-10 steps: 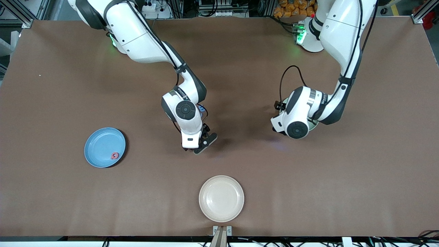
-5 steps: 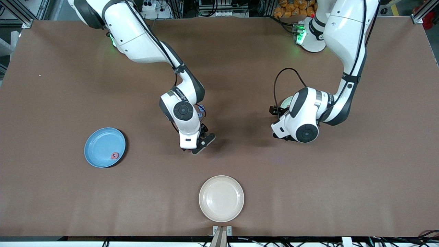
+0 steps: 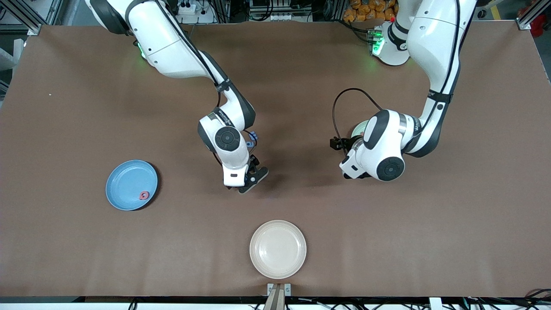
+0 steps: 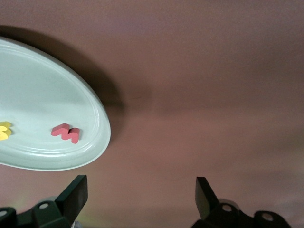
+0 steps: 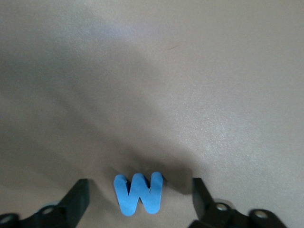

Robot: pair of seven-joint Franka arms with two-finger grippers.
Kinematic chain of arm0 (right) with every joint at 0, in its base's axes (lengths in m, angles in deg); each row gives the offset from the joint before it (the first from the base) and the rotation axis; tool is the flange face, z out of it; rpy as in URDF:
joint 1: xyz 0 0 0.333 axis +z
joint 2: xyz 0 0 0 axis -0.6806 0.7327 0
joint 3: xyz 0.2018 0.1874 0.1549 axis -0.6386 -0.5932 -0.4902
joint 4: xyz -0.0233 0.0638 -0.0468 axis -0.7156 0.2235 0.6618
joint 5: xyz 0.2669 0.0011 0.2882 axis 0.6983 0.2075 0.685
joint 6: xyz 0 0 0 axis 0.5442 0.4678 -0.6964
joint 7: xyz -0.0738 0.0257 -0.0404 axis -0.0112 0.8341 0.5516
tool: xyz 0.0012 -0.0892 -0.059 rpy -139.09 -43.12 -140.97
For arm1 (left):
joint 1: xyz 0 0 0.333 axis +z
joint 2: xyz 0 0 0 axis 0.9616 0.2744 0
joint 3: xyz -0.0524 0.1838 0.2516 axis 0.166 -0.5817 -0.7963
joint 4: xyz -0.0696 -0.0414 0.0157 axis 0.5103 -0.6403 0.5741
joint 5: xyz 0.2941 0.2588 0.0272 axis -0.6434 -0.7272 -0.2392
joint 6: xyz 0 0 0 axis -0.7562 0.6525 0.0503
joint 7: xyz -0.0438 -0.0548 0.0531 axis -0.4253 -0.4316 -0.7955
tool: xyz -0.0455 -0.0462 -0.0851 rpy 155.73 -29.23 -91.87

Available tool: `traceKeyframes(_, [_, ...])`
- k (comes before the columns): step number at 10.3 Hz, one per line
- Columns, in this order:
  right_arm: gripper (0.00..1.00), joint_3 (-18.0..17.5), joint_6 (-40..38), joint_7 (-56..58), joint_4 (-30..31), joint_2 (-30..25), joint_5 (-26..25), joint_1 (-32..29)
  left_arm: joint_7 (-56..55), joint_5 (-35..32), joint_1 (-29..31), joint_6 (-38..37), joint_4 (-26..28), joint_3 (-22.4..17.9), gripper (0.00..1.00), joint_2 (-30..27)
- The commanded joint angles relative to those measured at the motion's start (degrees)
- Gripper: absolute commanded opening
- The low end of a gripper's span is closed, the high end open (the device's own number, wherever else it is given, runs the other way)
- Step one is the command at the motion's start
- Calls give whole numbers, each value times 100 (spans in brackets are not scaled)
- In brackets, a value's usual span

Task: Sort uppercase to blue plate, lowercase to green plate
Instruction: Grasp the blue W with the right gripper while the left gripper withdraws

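Observation:
A blue W point(image 5: 139, 193) lies flat on the brown table between the fingers of my right gripper point(image 5: 140, 189). The jaws are open, with a gap on each side of the letter. In the front view the right gripper point(image 3: 249, 180) is low over the table's middle. The blue plate point(image 3: 125, 183) holds a red Q point(image 3: 144, 196). My left gripper point(image 4: 141, 190) is open and empty over bare table beside the green plate point(image 4: 97, 142). That plate holds a small red w point(image 4: 66, 133) and a yellow letter point(image 4: 4, 130). The left wrist hides most of the green plate point(image 3: 359, 127).
A cream-white plate point(image 3: 278, 249) sits near the table's front edge, nearer the camera than the right gripper. A small blue piece point(image 3: 253, 135) shows beside the right wrist; I cannot tell what it is.
The right hand has barely moved. The left hand has shifted off the green plate, toward the right arm's side, uncovering a sliver of its rim.

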Motion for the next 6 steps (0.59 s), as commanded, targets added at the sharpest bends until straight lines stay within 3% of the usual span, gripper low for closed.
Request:
traceKeyframes(1, [0, -28, 56, 125, 230, -194, 93, -43, -137, 133, -53, -12, -123, -34, 100, 60])
traceKeyframes(6, [0, -20, 21, 398, 238, -351, 101, -165, -146, 221, -53, 14, -149, -34, 100, 60])
